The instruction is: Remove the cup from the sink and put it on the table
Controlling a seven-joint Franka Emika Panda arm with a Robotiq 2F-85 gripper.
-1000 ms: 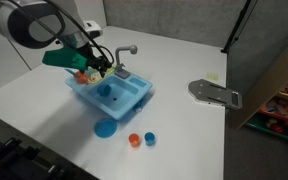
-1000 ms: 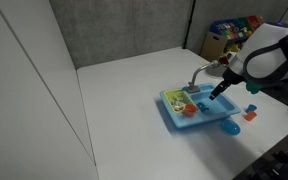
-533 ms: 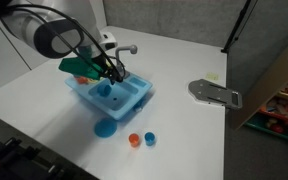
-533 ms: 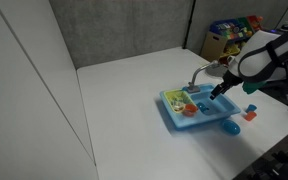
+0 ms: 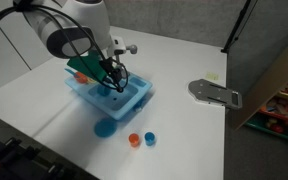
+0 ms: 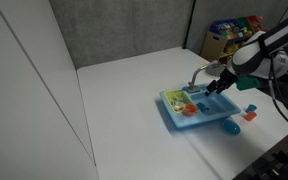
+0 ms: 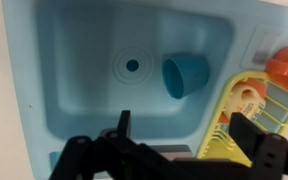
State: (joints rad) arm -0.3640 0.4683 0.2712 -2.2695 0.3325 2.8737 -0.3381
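The light-blue toy cup (image 7: 185, 74) lies on its side in the basin of the light-blue toy sink (image 7: 74, 100), near the basin's right wall in the wrist view. My gripper (image 7: 180, 128) is open and empty, its two dark fingers hanging just above the basin, below the cup in that view. In both exterior views the gripper (image 5: 114, 84) (image 6: 213, 89) hovers low over the sink (image 5: 132, 101) (image 6: 174, 118), which stands on the white table (image 5: 184, 120) (image 6: 124, 110). The cup is visible there.
A yellow-green side tray with an orange piece (image 7: 284, 70) adjoins the basin. A flat blue plate (image 5: 105, 128), a small orange cup (image 5: 134, 140) and a small blue cup (image 5: 150, 138) lie on the table in front of the sink. A grey plate (image 5: 216, 93) lies further off.
The arm has shifted a little sideways over the sink and dropped slightly, turning the gripper a little. The cup and sink have not moved.
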